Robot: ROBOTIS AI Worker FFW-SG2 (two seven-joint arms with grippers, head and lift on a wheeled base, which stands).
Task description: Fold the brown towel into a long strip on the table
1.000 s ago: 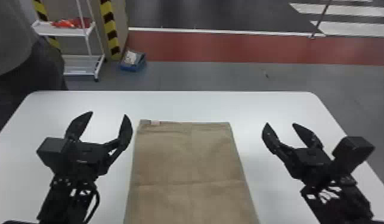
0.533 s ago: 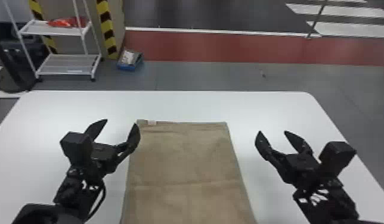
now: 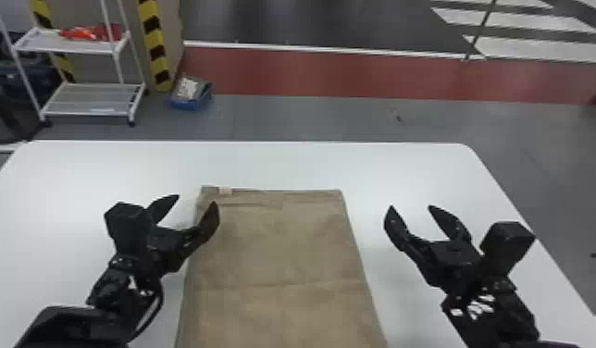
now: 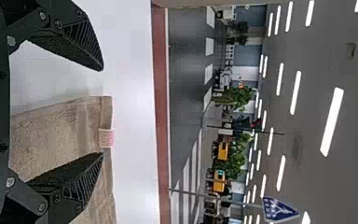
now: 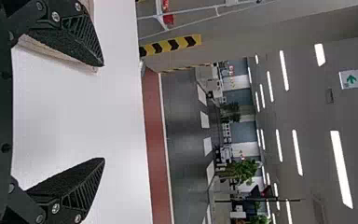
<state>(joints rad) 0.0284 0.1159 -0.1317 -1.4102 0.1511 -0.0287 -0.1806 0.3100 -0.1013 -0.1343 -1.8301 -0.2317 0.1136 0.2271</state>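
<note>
Since the earlier frames, the left tool (image 3: 196,200) has moved inward across the left edge of the brown towel (image 3: 283,250), while the right tool (image 3: 411,207) has shifted only slightly. Both tools have their fingers apart, the right one beside the right edge. The brown towel lies flat on the counter (image 3: 292,164), its far-left corner between the left tool's fingers in the left wrist view, near the label (image 4: 106,138).

The step seems to be lining up for a grip on that edge. Lower gently until the fingertips just graze the counter, then close on the whole edge; a shallow pinch may catch one layer or only the label. Lift low and fold evenly along the length, lest it skew.
</note>
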